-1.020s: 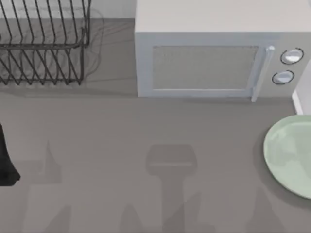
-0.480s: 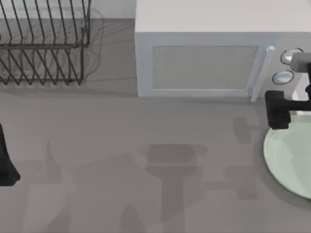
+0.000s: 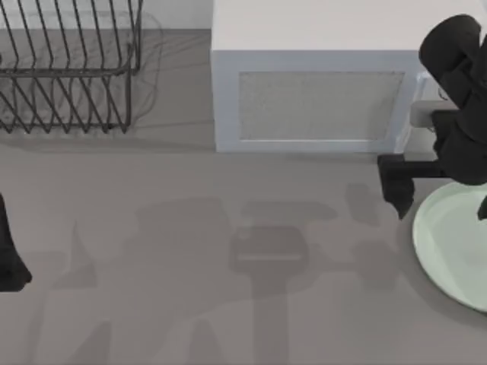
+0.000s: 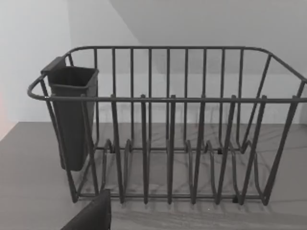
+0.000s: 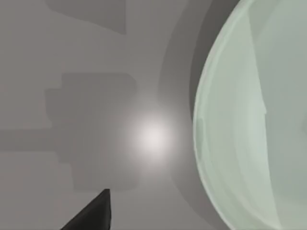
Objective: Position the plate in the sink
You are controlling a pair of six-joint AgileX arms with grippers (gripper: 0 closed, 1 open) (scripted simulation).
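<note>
My right tool hangs over the left rim of the plate, which lies flat on the worktop at the right edge, in front of the microwave. One finger points down just left of the rim; I cannot tell whether the tool is released or clenched. The risks, as I judge them: the plate is flat and glossy, so a shallow grip may slip, or the finger may push the plate away. The arm is also close to the microwave. My left tool is parked at the far left, facing the dish rack.
</note>
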